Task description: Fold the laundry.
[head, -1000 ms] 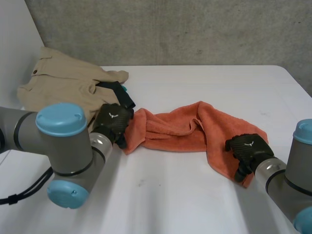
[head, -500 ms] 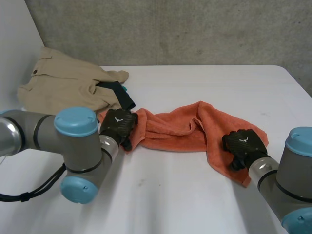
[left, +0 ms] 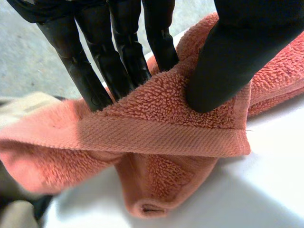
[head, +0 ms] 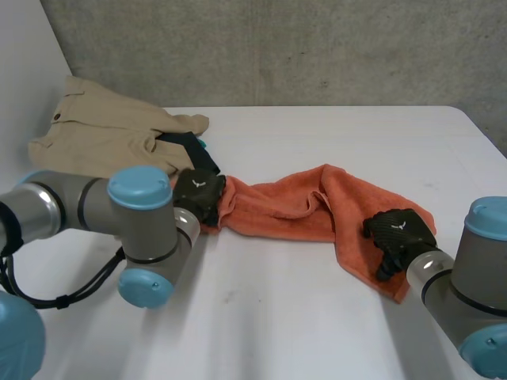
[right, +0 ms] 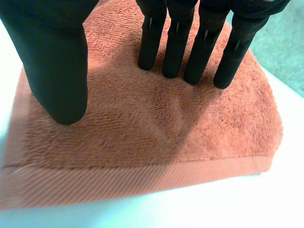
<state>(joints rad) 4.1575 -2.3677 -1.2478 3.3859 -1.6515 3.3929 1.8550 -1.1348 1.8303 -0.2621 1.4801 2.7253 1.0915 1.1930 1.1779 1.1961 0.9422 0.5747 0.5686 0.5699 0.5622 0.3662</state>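
Observation:
An orange towel lies crumpled in a long band across the middle of the white table. My left hand is at the towel's left end. In the left wrist view its thumb and fingers pinch a raised fold of the hemmed edge of the towel. My right hand rests on the towel's right end near the front corner. There its straight fingers and thumb press tips down on the flat towel, just behind the hem.
A beige garment lies heaped at the back left, with a black piece sticking out beside my left hand. A grey wall runs behind the table. Bare tabletop lies in front of the towel and at the back right.
My left hand has slid right along the towel's left end and closed its fingers and thumb on the edge. My right hand has shifted a little on the right end.

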